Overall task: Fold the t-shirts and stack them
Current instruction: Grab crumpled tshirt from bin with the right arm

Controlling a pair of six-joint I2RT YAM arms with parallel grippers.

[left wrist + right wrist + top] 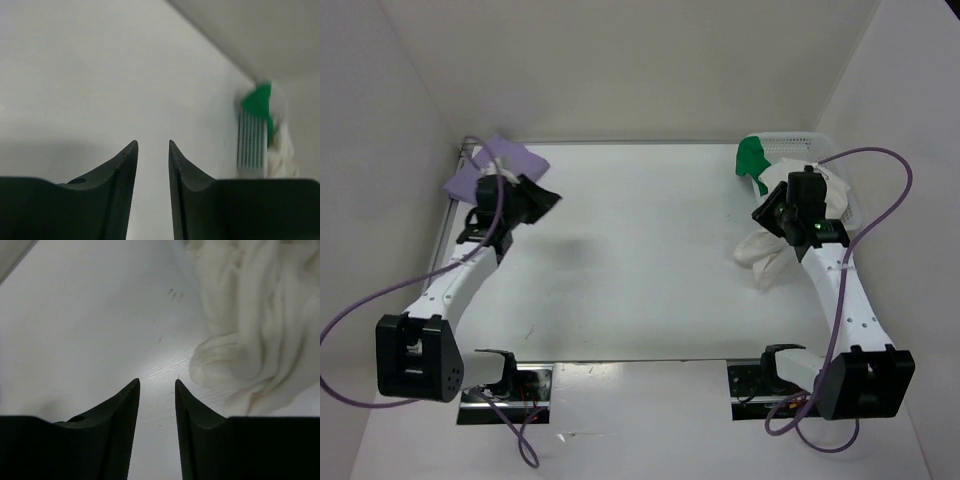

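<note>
Left gripper (153,143) found with jaws slightly apart, nothing held; right gripper (157,381) likewise. Lavender shirt (500,160) recorded at table's far-left corner. White shirt (766,253) heaped beside right gripper. Green shirt (751,157) draped on basket (792,141).

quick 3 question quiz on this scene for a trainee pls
1. True or false: the right gripper holds the white shirt.
2. Fill in: the lavender shirt lies at the table's far ___ corner.
3. Which shirt shows at the left end of the basket in the top view? A lavender shirt, B green shirt, C white shirt.

Key
1. False: its jaws stand apart and empty, with the shirt beside them.
2. left
3. B
</note>
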